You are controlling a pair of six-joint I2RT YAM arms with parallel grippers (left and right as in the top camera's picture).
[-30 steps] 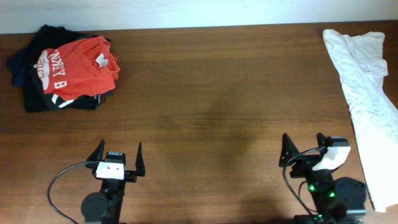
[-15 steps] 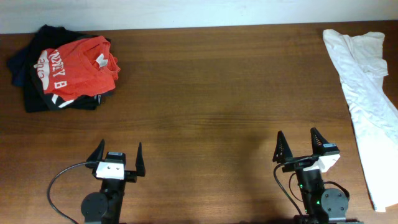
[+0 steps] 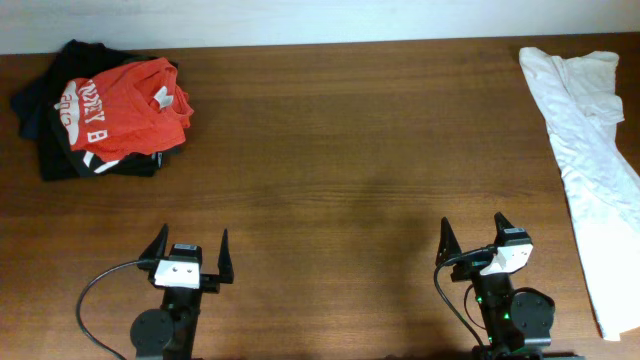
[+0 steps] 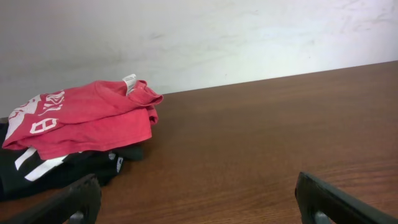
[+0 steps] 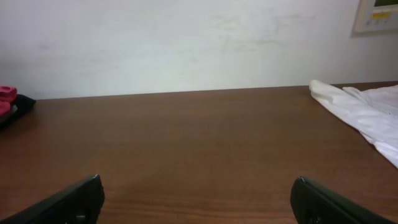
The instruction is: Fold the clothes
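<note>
Both arms are seen folded low at the near edge of the table [image 3: 340, 150], L arm at bottom left and R arm at bottom right in the overhead view. The wrists are held level and pointed toward the far wall. The left fingers [image 3: 223, 258] are spread wide apart, w/ nothing btwn them but bare wood. The right fingers [image 3: 443, 248] are spread just as wide, and nothing is gripped. The R wrist is turned slightly off square vs. the L one.

The orange-red T-shirt [image 3: 125, 105] is found at the far left corner of the table, well apart from both arms. It is bunched, not flat, and laid on top of the black shirts [image 3: 60, 155].

Its white lettering is broken by folds and can't be read in full. A white neck label is seen at its top edge. The black shirts are mostly covered; only edges and some white marks are shown. From the R wrist, only a red and black sliver is caught at the left border. A white cloth [image 3: 585, 140] is laid along the table's right side and is cut off by the frame there. In both wrist views only finger tips are shown at the bottom corners, the rest cut off. The arm bases are cropped at the bottom of the overhead view.
</note>
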